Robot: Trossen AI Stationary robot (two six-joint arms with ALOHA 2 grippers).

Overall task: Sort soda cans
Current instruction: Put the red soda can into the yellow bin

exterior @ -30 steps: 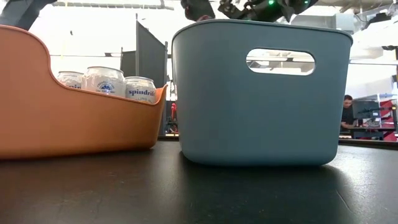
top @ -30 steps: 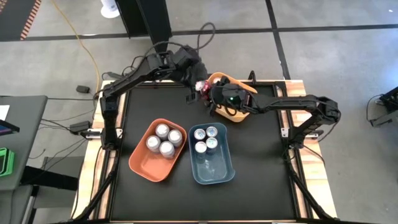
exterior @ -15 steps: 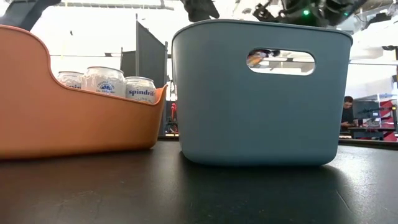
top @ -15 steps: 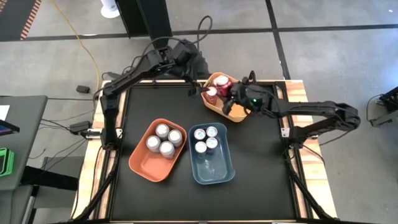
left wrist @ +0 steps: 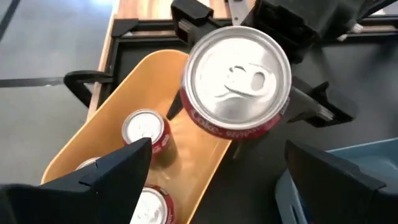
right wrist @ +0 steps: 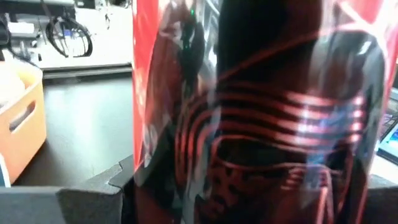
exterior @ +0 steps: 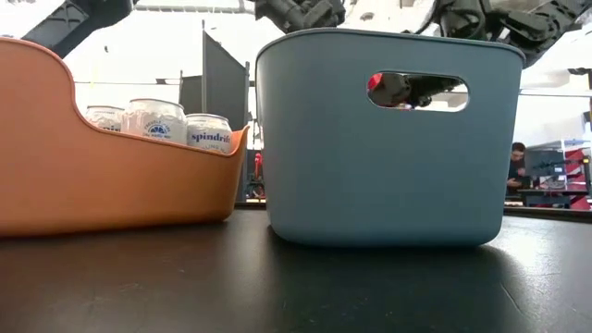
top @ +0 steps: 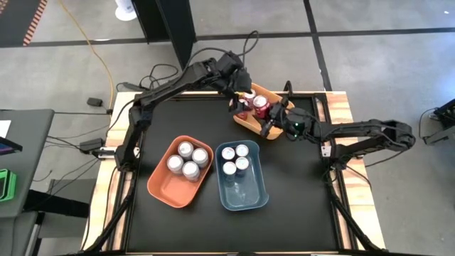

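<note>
A red soda can [left wrist: 236, 74] with a silver top stands upright in my right gripper [top: 270, 116], above the near end of the yellow bin [left wrist: 124, 112]. It fills the right wrist view [right wrist: 261, 112]. My left gripper [left wrist: 217, 152] is open and empty just above that can and the bin; in the high view it is at the table's far edge [top: 240, 92]. More red cans [left wrist: 146, 130] stand on their bases in the yellow bin. Silver cans [top: 186, 160] stand in the orange bin, others [top: 234, 160] in the blue bin. My right gripper pinches the red can's side wall [left wrist: 283, 102] between its two fingers [left wrist: 311, 109], below the rim. The fingers come about level from the table's right side. The can is upright, top up, lifted clear of the yellow bin.
The orange bin [top: 170, 186] and the blue bin [top: 245, 193] stand side by side in the middle of the black table. The yellow bin [top: 249, 122] stands at the far edge between the two arms. Bare mat lies to the left, right and near side.
My left gripper has gone toward the table's right, from beside the yellow bin to above it. My right gripper has drawn back toward the table's right, still over the bin, with a red can in its fingers.
</note>
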